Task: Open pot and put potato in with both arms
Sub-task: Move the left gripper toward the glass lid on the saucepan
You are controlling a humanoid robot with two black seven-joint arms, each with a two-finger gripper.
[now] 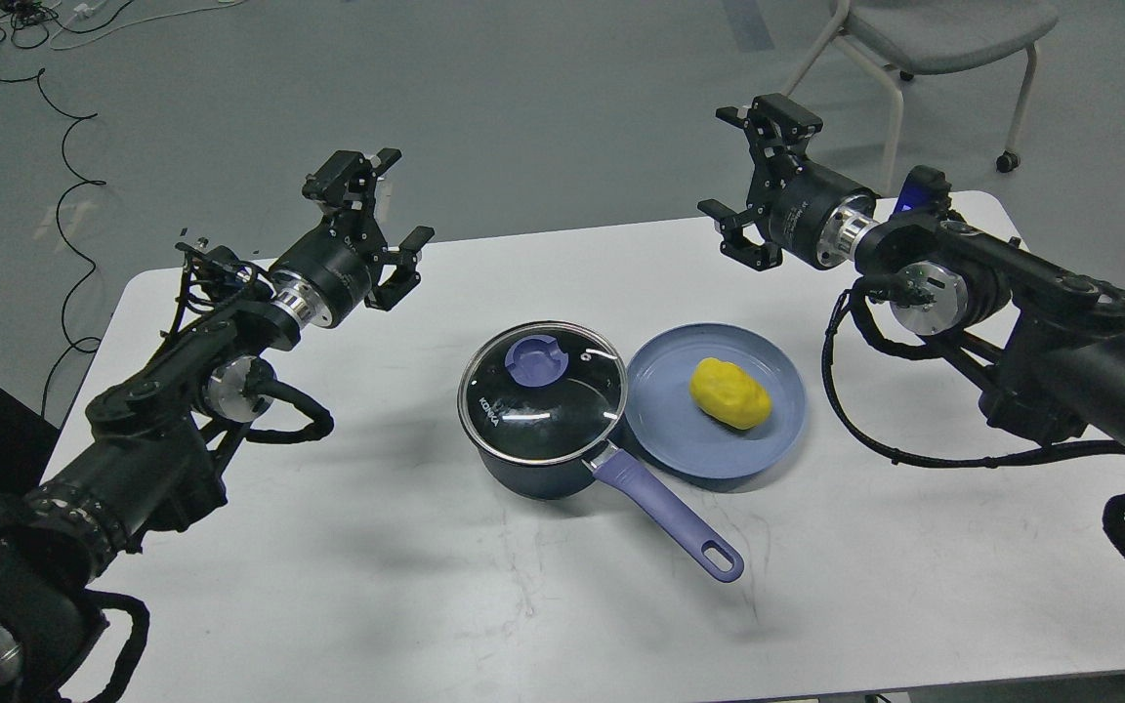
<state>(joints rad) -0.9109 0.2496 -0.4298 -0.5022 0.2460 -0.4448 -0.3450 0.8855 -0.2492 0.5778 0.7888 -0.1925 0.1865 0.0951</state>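
White table (348, 586), big and flat, under everything. Gray floor past the table's far edge, with black cables (64, 176) to the far left of the pot and a gray chair (934, 39) to the far right of it.

Left arm (162, 410) coming in left of the pot, held up above the table. Right arm (1031, 322) coming in right of the pot, also held up.

Pot (533, 469) near the middle of the table, dark blue, with a glass lid (543, 391) sitting shut on top. Purple knob (535, 359) in the middle of the lid. Long purple handle (665, 513) sticking out from the pot toward the near right.

Blue plate (777, 430) just right of the pot, its rim touching or almost touching the pot.

Left gripper (379, 220) up and left of the pot, well apart from it, fingers spread wide, nothing in it. Right gripper (748, 181) up and right of the pot, past the plate, fingers spread wide too, holding nothing.

Potato (730, 392), yellow and lumpy, lying on the plate, right of the pot, not in it.
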